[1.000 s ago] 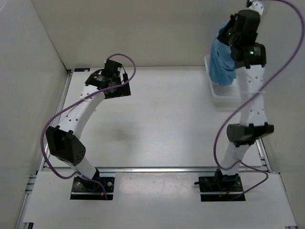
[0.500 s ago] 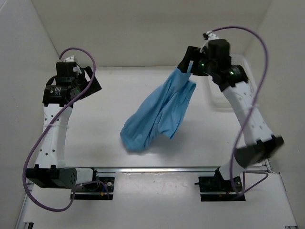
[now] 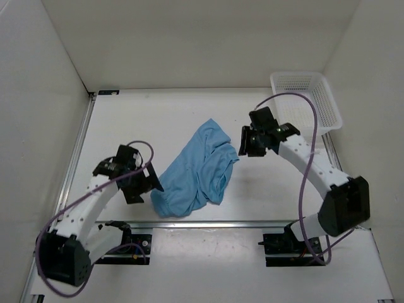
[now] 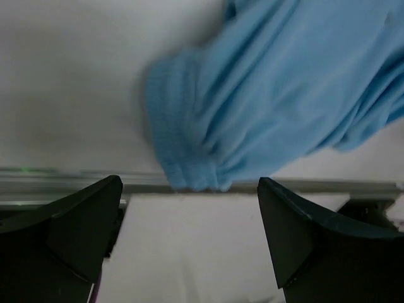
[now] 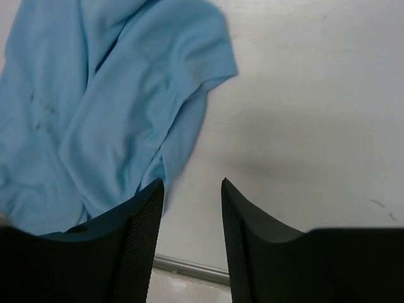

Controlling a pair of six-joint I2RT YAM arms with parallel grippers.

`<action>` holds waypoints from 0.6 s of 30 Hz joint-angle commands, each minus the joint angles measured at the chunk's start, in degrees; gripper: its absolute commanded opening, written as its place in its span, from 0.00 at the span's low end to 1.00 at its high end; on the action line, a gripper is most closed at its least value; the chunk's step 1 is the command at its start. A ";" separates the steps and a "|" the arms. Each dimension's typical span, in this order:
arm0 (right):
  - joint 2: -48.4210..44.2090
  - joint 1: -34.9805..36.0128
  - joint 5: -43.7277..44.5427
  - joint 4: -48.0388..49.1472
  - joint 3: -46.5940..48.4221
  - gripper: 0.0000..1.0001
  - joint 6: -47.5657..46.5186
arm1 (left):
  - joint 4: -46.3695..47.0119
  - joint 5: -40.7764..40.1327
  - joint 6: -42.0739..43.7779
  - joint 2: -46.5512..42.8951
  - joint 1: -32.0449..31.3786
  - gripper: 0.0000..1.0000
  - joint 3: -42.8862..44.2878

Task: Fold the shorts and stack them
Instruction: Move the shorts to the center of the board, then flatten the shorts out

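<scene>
1. The shorts [image 3: 197,169] are light sky-blue, of thin soft fabric, lying crumpled and unfolded.
2. They sit at the centre of the top view, stretched diagonally from upper right to lower left.
3. Their gathered waistband [image 4: 180,136] forms the lower-left end, bunched and ribbed.

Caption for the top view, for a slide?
Shorts crumpled mid-table, left end effector at their near-left edge, right end effector by their right edge, basket back right.

One pair of shorts [image 3: 196,170], one basket [image 3: 308,98], two end effectors [image 4: 189,189] [image 5: 192,186].
</scene>
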 commanded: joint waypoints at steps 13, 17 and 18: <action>5.53 24.07 -2.95 10.34 -11.81 0.94 10.45 | 14.25 8.36 -16.40 -7.50 -6.86 0.78 -17.04; 12.46 26.54 -0.75 11.48 -10.31 0.77 10.46 | 14.25 5.20 -13.86 -4.96 -6.86 0.13 -15.02; 13.53 26.54 -0.05 11.48 -9.52 0.49 10.46 | 14.25 5.18 -12.98 -4.17 -6.86 0.10 -14.15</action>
